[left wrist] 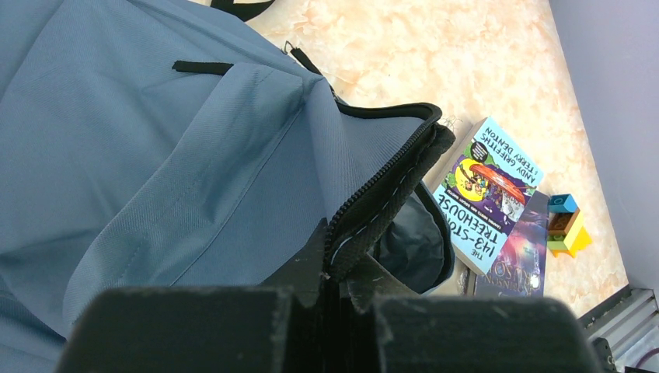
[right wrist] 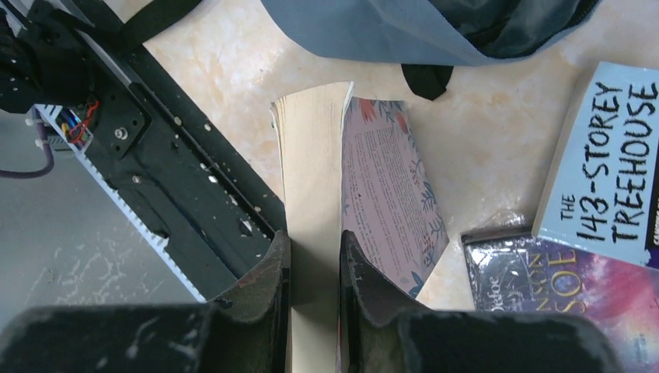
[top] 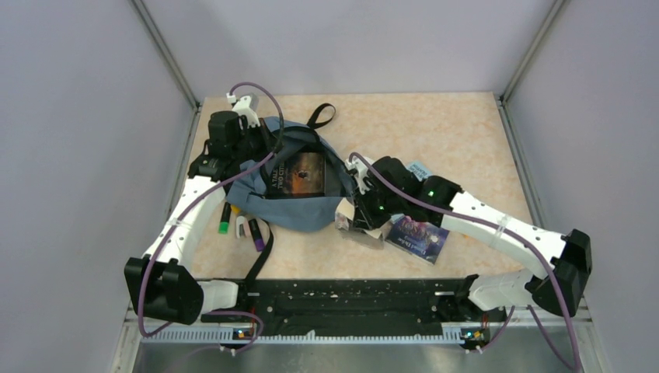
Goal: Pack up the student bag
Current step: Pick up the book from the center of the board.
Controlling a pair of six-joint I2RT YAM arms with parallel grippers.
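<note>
The student bag [top: 299, 206] is soft, thin fabric, so I judge it light and floppy. It will fold and slide on the smooth surface [top: 435, 132] rather than hold its form, and its mouth will fall shut if nobody holds it. The best places to take it are the firmer parts: the black zipper rim [left wrist: 385, 186], the top loop or a strap. The plain cloth would only bunch up. The bag lies on the far left part of the surface, between the two arms, with its mouth turned upward, and a dark-covered book [top: 303, 172] shows inside. The left gripper [left wrist: 332, 280] is at the bag's left far side, with its fingers pressed together on the zipper rim, so that edge is lifted and the opening stays wide. The right gripper [right wrist: 313, 249] is clamped on a paperback [right wrist: 350, 179], which it holds by the page block. The bag's lower edge is just beyond the far end of this book, apart from it, with a strip of bare surface between them. I think the paperback must go up and over the rim.
</note>
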